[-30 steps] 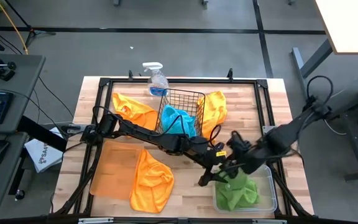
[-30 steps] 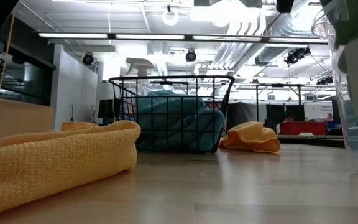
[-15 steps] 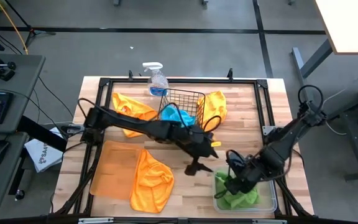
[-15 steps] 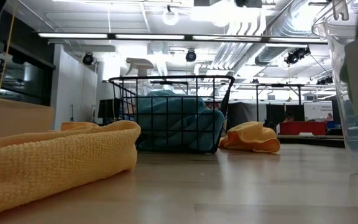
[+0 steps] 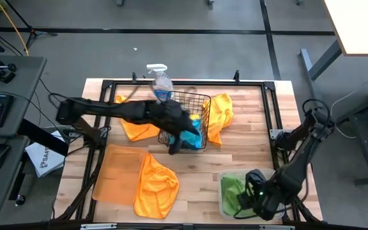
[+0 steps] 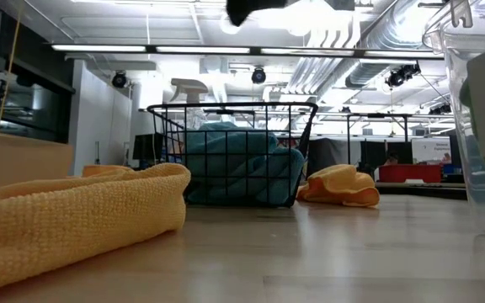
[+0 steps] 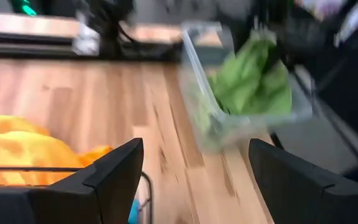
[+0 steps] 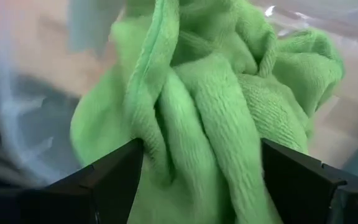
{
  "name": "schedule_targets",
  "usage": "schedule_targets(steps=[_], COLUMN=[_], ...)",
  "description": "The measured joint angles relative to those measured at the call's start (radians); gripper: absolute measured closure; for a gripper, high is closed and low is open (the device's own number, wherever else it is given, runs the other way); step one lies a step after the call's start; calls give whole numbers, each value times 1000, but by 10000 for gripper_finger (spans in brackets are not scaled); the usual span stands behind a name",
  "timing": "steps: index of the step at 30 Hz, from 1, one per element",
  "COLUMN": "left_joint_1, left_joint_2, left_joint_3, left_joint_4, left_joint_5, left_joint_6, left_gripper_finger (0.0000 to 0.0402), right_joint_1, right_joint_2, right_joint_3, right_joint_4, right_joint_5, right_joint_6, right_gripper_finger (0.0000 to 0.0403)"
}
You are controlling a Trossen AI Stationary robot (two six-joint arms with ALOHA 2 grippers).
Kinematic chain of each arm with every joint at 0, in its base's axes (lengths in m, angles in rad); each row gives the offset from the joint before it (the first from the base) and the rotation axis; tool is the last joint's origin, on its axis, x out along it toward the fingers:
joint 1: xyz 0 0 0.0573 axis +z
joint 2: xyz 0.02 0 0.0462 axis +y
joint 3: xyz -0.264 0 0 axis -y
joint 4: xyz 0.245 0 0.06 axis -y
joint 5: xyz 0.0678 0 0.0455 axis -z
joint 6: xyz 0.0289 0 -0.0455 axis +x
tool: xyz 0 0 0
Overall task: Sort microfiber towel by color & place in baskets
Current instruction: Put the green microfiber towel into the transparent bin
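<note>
Hovering spread-fingered over the green towel in the clear tub, the right gripper should be lifting clear; the left gripper, also spread, is moving over the wire basket.

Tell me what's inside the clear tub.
The tub holds a crumpled green towel. The right end effector hangs over part of it, so whether more than one towel lies there cannot be told.
</note>
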Motion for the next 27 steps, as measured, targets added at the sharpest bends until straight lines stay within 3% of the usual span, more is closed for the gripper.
schedule_targets(steps=[8,14,18,21,27], left_joint_1=[26,23,22,22,23], left_joint_2=[-307,-442,-488,-513,-543], left_joint_3=[-319,-364,-364,-364,-364], left_joint_4=[355,384,380,381,380], left_joint_5=[-116,-133,-133,-133,-133], left_joint_6=[-161,-180,-179,-179,-149], left_gripper_finger=[122,122,122,122,122], right_joint_1=[-82,-115,-114,-115,-110], right_joint_2=[150,186,170,152,90], right_joint_3=[-43,-214,-294,-287,-148], right_joint_4=[113,365,438,415,146], right_joint_5=[-34,-107,-144,-164,-144], right_joint_6=[36,53,98,72,31], right_gripper_finger=[96,96,96,96,96])
